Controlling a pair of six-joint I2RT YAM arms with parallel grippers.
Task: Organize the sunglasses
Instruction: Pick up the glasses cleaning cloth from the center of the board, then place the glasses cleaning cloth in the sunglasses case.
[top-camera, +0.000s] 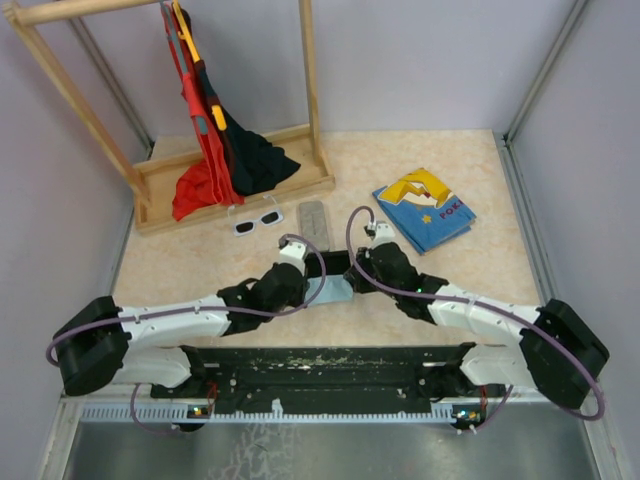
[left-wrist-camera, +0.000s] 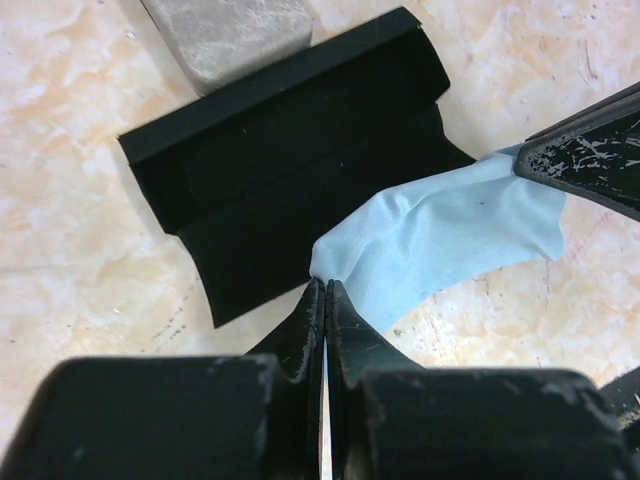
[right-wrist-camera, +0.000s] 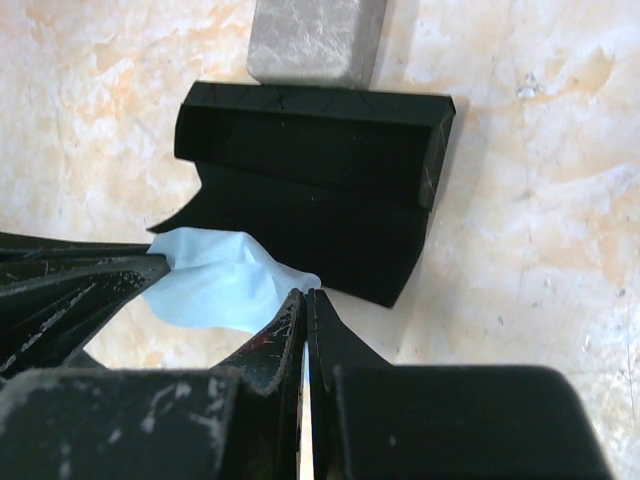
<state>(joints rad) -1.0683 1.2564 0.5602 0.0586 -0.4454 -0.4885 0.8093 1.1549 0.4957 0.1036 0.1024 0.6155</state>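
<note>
Top view. White sunglasses (top-camera: 258, 220) lie on the table (top-camera: 200, 265) at far left of centre, just in front of the wooden rack (top-camera: 235, 185) hung with red and black clothes (top-camera: 225, 160). A grey case (top-camera: 313, 220) lies just right of them, apart from them. A blue and yellow book (top-camera: 425, 208) sits far right. The left arm (top-camera: 190, 322) and right arm (top-camera: 470, 312) reach in and meet mid-table over a blue cloth (top-camera: 328, 292) (only this one pair of sunglasses shows here).

Left wrist view. The left gripper (left-wrist-camera: 325, 288) has its fingers pressed together, pinching one corner of the blue cloth. The cloth stretches right to the right gripper's dark fingers (left-wrist-camera: 590, 150), which grip its other end. An open black case (left-wrist-camera: 290, 170) lies flat just beyond the cloth. The grey case end touches its far edge.

Right wrist view. The right gripper (right-wrist-camera: 305, 296) has its fingers pressed together on the cloth's pointed tip. The cloth bunches left into the left gripper's fingers. The black case is directly ahead, with the grey case beyond. No sunglasses show in either wrist view.
</note>
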